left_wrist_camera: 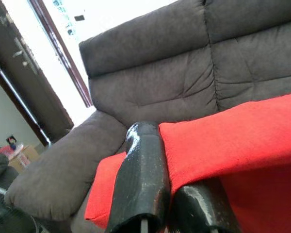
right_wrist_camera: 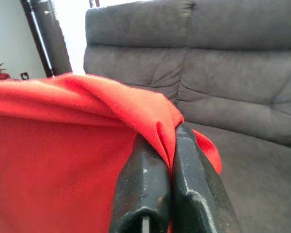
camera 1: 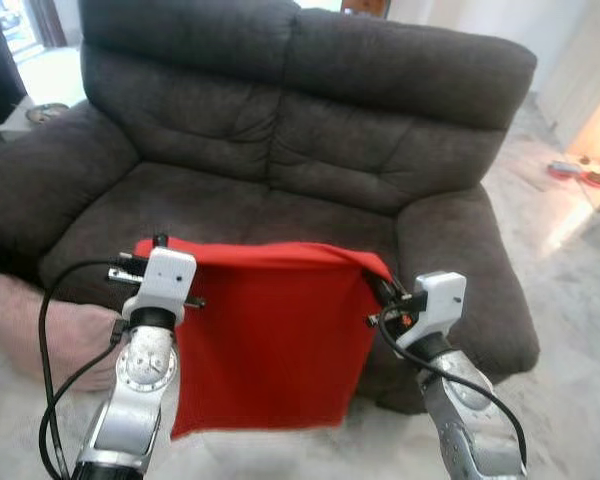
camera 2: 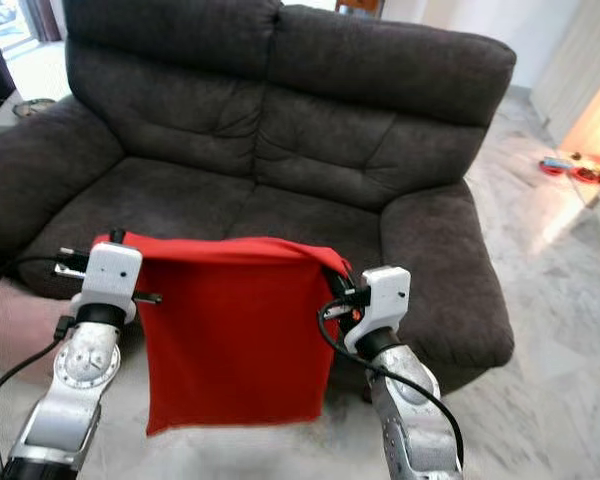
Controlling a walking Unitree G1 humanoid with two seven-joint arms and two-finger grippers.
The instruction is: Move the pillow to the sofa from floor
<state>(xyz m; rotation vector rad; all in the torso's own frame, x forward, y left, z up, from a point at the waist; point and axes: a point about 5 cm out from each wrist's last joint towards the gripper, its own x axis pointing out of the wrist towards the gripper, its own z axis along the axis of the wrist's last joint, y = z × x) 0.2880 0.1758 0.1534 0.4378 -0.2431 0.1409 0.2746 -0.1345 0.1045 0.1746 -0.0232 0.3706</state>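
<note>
My right tool (right_wrist_camera: pixel 160 160) is pinched tight on a gathered corner of the flat red fabric pillow (camera 1: pixel 270 340), cloth bunched between the fingers. My left tool (left_wrist_camera: pixel 172 194) clamps the opposite top corner, one finger (left_wrist_camera: pixel 143 174) over the red edge. Both hold it up by the top edge so it hangs as a sheet at 6 o'clock of the dark grey plush two-seat sofa (camera 1: pixel 310 120), clear of the pale marble floor (camera 1: pixel 570 300) and just in front of the seat cushion. I'd judge the lift is done and the carry forward onto the seat remains.

The head views show the whole hanging pillow and a pink cushion (camera 1: pixel 25 325) on the floor at 8 o'clock by the sofa arm. The wrist views give the finger contact instead; the left one also shows a dark door frame (left_wrist_camera: pixel 58 53) beyond the sofa arm.
</note>
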